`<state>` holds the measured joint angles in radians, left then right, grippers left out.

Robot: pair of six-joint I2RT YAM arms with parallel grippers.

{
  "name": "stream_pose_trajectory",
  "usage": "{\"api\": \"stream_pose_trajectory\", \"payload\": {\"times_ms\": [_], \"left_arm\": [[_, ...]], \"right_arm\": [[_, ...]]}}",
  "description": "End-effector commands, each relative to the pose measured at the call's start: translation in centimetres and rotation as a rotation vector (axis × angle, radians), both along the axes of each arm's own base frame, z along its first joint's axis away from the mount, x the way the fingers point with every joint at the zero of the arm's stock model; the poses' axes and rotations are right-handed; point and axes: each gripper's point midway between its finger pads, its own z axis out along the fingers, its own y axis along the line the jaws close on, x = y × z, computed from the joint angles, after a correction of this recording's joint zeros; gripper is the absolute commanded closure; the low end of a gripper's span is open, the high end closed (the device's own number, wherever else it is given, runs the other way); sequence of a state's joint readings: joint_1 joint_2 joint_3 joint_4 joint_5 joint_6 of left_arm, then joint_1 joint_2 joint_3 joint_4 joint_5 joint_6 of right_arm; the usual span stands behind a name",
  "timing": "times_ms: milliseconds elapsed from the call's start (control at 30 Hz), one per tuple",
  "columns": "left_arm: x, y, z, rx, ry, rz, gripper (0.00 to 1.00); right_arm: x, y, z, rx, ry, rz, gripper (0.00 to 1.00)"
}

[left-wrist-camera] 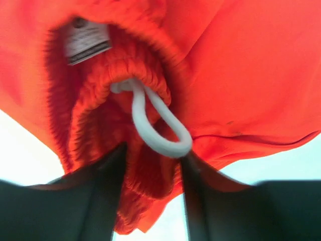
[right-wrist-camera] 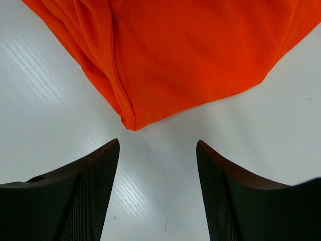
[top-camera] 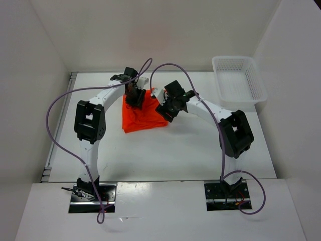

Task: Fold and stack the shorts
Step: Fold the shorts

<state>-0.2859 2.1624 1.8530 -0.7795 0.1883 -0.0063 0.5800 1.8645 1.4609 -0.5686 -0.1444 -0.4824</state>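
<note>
From above, the orange shorts (top-camera: 143, 118) sit on the white table (top-camera: 165, 155), around the middle and toward the back. They are spread in a rough square, with the left gripper (top-camera: 134, 98) over their left part. The right gripper (top-camera: 168, 109) hangs at the shorts' right edge. A white mesh basket (top-camera: 238, 80) stands in the far right corner, well apart from the cloth.

The left wrist camera is filled with orange fabric. The gathered elastic waistband (left-wrist-camera: 120, 75) curls around a loop of white drawstring (left-wrist-camera: 160, 130), with a small sewn-in label (left-wrist-camera: 88, 42) above it. A fold of the shorts lies between the tips of the two dark fingers (left-wrist-camera: 108, 191), which are still apart and closing, so these jaws are not yet clamped on the cloth.

In the right wrist view the textured fingers (right-wrist-camera: 85, 196) stand apart with only bare table between them. A hemmed corner (right-wrist-camera: 130, 120) of the shorts lies just ahead of the tips, not touching them.
</note>
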Motion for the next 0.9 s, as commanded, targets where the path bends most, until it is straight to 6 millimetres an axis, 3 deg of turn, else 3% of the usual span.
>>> {"api": "stream_pose_trajectory", "payload": {"times_ms": [0,33,167,200,267,400,467,567,633,767,867], "left_arm": [[-0.9,-0.6,-1.9,0.010,0.041,-0.024,0.57],[-0.9,-0.8,-1.8,0.002,0.043,-0.027,0.70],[-0.9,-0.7,-1.8,-0.019,0.049,-0.026,0.97],[-0.7,-0.2,-1.8,-0.019,0.049,-0.016,1.00],[0.1,0.9,0.4,-0.059,0.023,0.009,1.00],[1.1,3.7,7.2,-0.180,-0.075,0.054,1.00],[0.9,5.6,8.4,-0.221,-0.082,0.088,1.00],[-1.2,7.0,6.5,-0.227,0.005,0.122,1.00],[-2.9,7.0,3.6,-0.243,0.107,0.131,1.00],[-4.1,7.9,-0.8,-0.249,0.222,0.166,0.86],[-4.5,8.5,-2.4,-0.280,0.267,0.189,0.69]], "right_arm": [[1.2,1.5,2.0,0.090,-0.079,-0.007,0.32],[1.0,1.4,1.6,0.085,-0.071,-0.007,0.32],[0.7,1.7,0.4,0.087,-0.042,0.007,0.30],[0.4,1.7,0.0,0.089,-0.029,0.013,0.30],[0.3,1.7,-0.4,0.088,-0.017,0.005,0.30],[0.2,1.8,-0.8,0.089,-0.005,0.010,0.30],[0.4,1.9,-0.7,0.094,-0.013,0.011,0.29],[0.3,2.4,-0.7,0.094,-0.013,0.020,0.29],[0.3,3.0,-1.2,0.089,-0.005,0.029,0.29],[0.3,4.1,-1.2,0.099,-0.009,0.040,0.28],[0.4,4.5,-0.8,0.099,-0.022,0.046,0.28]]}}
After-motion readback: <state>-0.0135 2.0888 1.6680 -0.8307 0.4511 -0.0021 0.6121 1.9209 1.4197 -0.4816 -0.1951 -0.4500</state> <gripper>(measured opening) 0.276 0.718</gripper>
